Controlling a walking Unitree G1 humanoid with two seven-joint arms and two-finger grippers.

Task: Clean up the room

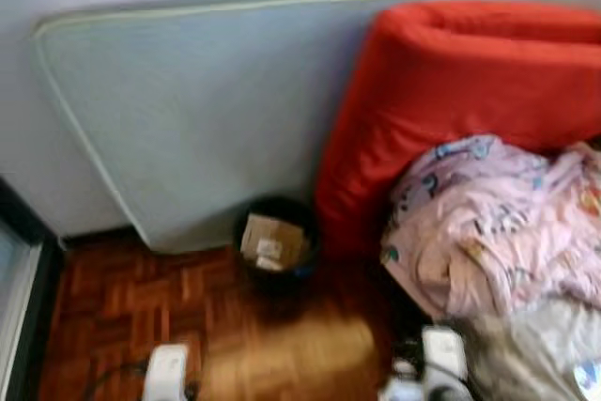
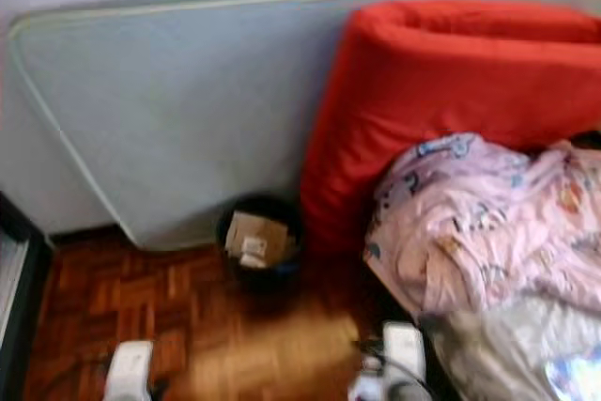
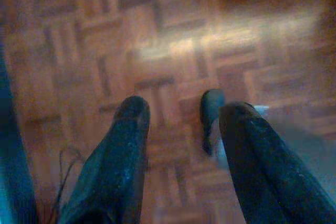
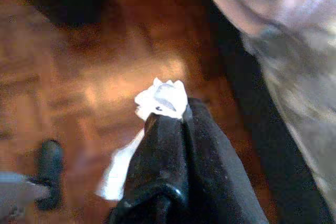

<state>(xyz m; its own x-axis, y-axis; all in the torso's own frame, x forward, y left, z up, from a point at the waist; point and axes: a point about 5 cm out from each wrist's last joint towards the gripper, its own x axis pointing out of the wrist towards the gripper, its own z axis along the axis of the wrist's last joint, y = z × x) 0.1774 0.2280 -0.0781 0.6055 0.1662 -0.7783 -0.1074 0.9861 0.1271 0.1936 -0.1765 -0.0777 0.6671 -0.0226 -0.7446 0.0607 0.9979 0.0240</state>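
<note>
Right now the right gripper [image 4: 168,113] pinches a crumpled white paper scrap [image 4: 161,98] over the parquet floor [image 1: 122,307]; left gripper [image 3: 176,124] fingers spread, holding nothing; risk — the thin scrap slips while carried, or misses the small black bin [image 1: 274,243] beside the red mattress [image 1: 470,91]; scrap looks light, wrinkled.

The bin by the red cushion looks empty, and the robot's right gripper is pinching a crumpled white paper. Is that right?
Not quite: the bin is not empty. The left eye view shows cardboard pieces inside it. The rest holds: the right gripper pinches a crumpled white paper.
</note>
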